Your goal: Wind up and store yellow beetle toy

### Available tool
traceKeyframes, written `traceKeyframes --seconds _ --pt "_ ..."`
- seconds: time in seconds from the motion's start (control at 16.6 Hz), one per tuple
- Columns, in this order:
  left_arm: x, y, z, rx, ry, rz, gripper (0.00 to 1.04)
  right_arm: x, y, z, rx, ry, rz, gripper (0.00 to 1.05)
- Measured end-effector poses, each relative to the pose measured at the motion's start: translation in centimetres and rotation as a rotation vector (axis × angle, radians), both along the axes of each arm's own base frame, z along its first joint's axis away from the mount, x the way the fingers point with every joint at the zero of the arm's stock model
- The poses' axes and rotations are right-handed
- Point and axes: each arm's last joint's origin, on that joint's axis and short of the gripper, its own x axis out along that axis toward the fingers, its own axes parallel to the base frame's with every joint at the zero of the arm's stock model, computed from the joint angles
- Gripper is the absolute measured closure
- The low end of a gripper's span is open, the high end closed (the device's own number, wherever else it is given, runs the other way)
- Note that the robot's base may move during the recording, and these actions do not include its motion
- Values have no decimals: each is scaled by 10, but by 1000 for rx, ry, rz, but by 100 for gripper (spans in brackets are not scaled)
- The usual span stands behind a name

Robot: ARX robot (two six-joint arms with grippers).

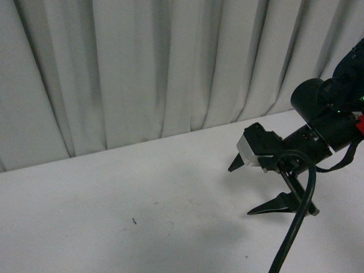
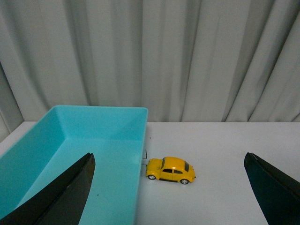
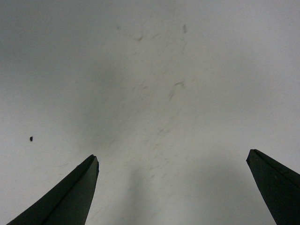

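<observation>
The yellow beetle toy (image 2: pixel 170 170) stands on its wheels on the white table in the left wrist view, side-on, its front end close against the outer wall of a light blue bin (image 2: pixel 70 154). My left gripper (image 2: pixel 168 161) is open and empty, its fingers wide apart, with the toy ahead between them at some distance. My right gripper (image 1: pixel 243 189) is open and empty, pointing down-left just above the table at the right of the front view; its wrist view shows only bare table between the fingers (image 3: pixel 70 197). The toy does not show in the front view.
The light blue bin is open-topped and rectangular, and nothing shows inside it. A white curtain (image 1: pixel 142 68) hangs along the table's far edge. A black cable (image 1: pixel 296 227) hangs from the right arm. Small dark specks (image 1: pixel 134 221) mark the table.
</observation>
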Motion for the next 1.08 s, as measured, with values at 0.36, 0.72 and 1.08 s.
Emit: traceKeyframes --seconds 0.36,0.72,1.08 --pt "0 0 0 0 0 0 7 -27 -8 70 75 -302 -49 7" --pt "0 0 0 0 0 -1 7 -112 57 109 174 -686 -703 42" --pt "0 0 0 0 0 1 7 -168 77 95 778 -510 -1130 103"
